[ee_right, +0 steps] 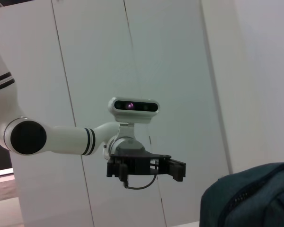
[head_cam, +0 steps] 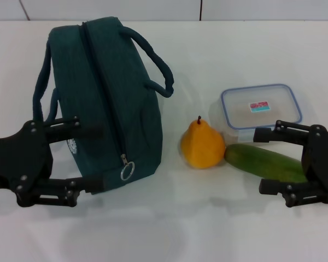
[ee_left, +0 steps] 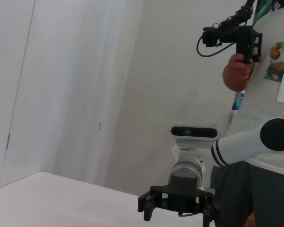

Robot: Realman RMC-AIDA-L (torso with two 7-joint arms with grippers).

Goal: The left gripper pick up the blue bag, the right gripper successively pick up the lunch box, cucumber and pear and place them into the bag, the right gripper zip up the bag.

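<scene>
The blue bag (head_cam: 106,98) lies zipped shut on the white table, left of centre, with its ring pull (head_cam: 127,171) at the near end. My left gripper (head_cam: 100,157) is open at the bag's near left corner and holds nothing. The pear (head_cam: 202,146) stands upright right of the bag. The cucumber (head_cam: 265,162) lies beside the pear, and the lunch box (head_cam: 261,106) sits behind it. My right gripper (head_cam: 259,161) is open around the cucumber's line in the head view; it is well above it. The right wrist view shows the bag (ee_right: 253,198) and the left gripper (ee_right: 146,171).
The white table (head_cam: 208,218) runs to a white wall at the back. In the left wrist view a person (ee_left: 260,71) holding a black controller stands behind the right gripper (ee_left: 177,213).
</scene>
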